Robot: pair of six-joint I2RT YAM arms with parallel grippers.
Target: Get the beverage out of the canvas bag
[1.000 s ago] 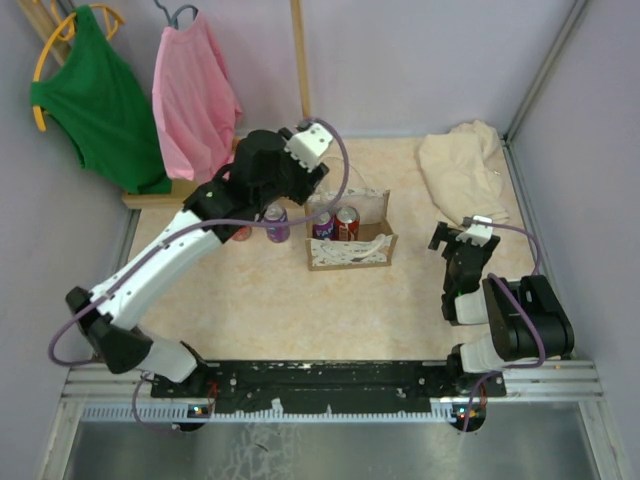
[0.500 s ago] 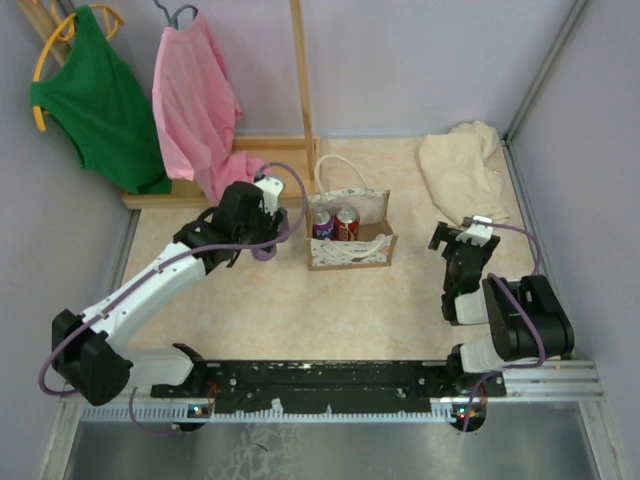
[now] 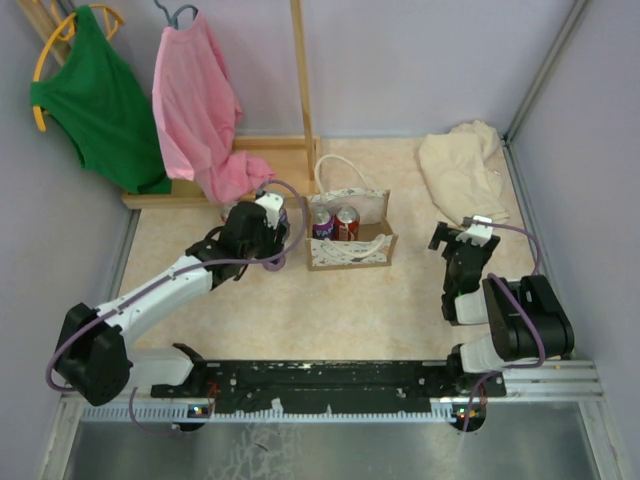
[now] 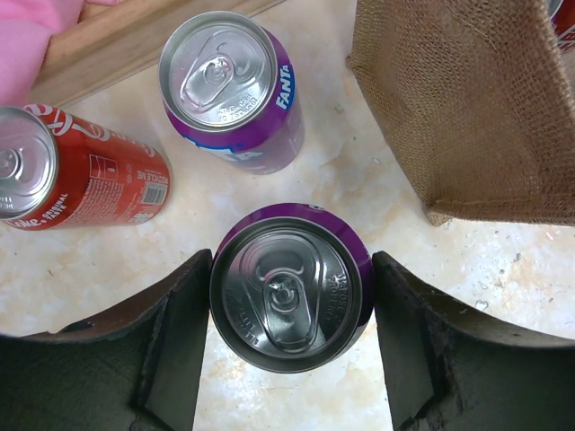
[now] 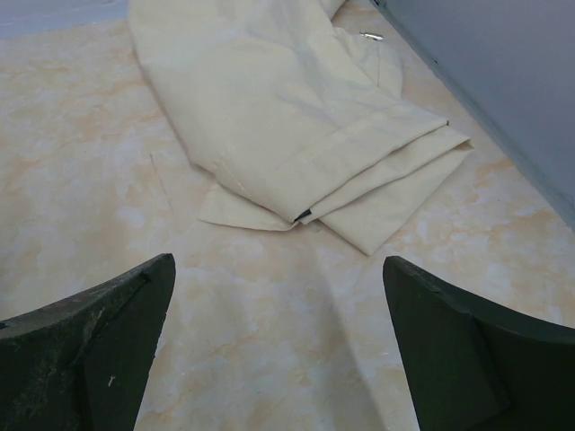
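Note:
The canvas bag [image 3: 350,245] stands mid-table with a purple can [image 3: 323,222] and a red can [image 3: 347,222] inside; its burlap side shows in the left wrist view [image 4: 467,108]. My left gripper [image 3: 268,230] is just left of the bag, low over the table. Its jaws [image 4: 292,301] are shut on an upright purple can [image 4: 287,287], a finger against each side. A purple Fanta can [image 4: 229,81] and a red Coca-Cola can [image 4: 72,171] stand on the table beyond it. My right gripper [image 3: 455,238] is open and empty [image 5: 278,341] over bare table at the right.
A plain cream cloth [image 3: 462,170] lies at the back right, just ahead of my right gripper [image 5: 287,117]. A wooden rack base [image 3: 270,158] with a green top [image 3: 95,95] and a pink top [image 3: 195,105] stands at the back left. Walls enclose the table.
My left arm has swung from above the bag to the left and come down low beside it, carrying the purple can. The right arm has not moved.

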